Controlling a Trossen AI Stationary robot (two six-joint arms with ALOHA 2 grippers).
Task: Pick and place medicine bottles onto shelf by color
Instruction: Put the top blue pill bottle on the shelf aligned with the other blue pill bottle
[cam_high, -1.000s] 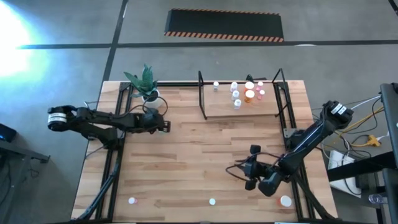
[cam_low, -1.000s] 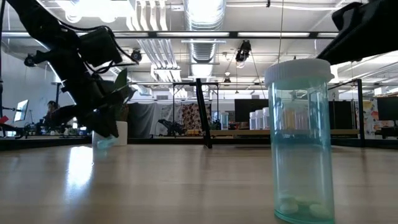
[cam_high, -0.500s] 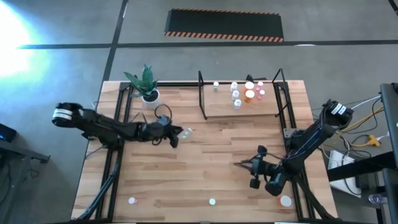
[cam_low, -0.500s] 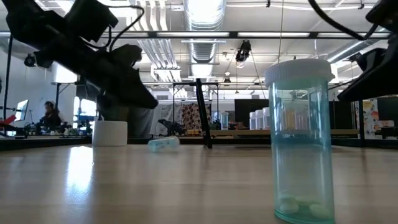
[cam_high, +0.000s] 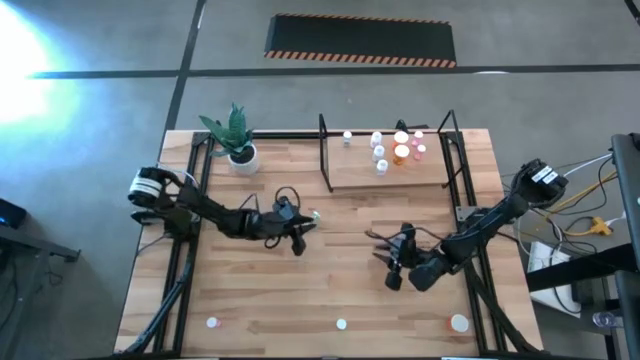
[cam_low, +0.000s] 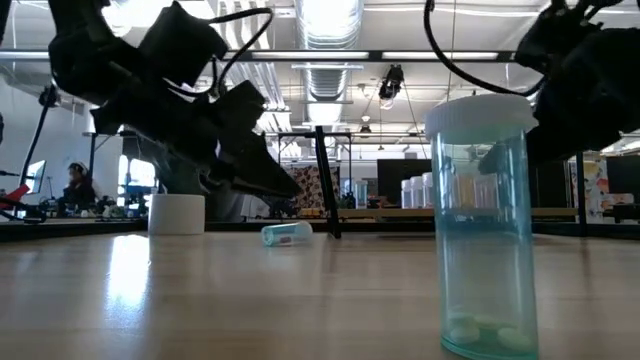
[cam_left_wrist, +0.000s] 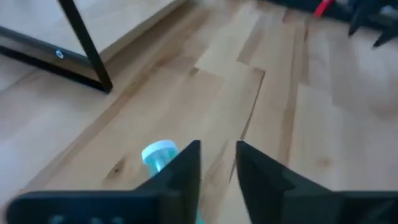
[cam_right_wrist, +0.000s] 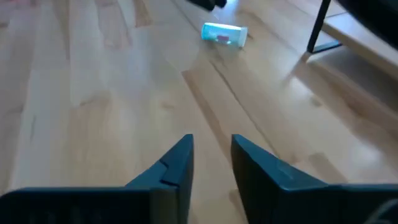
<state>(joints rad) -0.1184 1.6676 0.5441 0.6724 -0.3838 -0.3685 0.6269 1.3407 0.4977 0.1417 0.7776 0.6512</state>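
Shelf (cam_high: 390, 172): far side of the table, several bottles standing on it.
Left gripper (cam_high: 302, 238): fingers slightly apart, empty — it has moved out to mid-table.
Right gripper (cam_high: 385, 262): fingers slightly apart, empty.
Green bottle (cam_high: 312, 215): now lying loose just past the left gripper — dropped, so needs re-picking.

Over the last second the left gripper (cam_high: 303, 231) has swung away from the plant toward the table's middle, and a green-tinted bottle (cam_high: 313, 215) now lies on its side just beside its fingers. The right gripper (cam_high: 384, 256) has shifted inward, its narrow gap empty.
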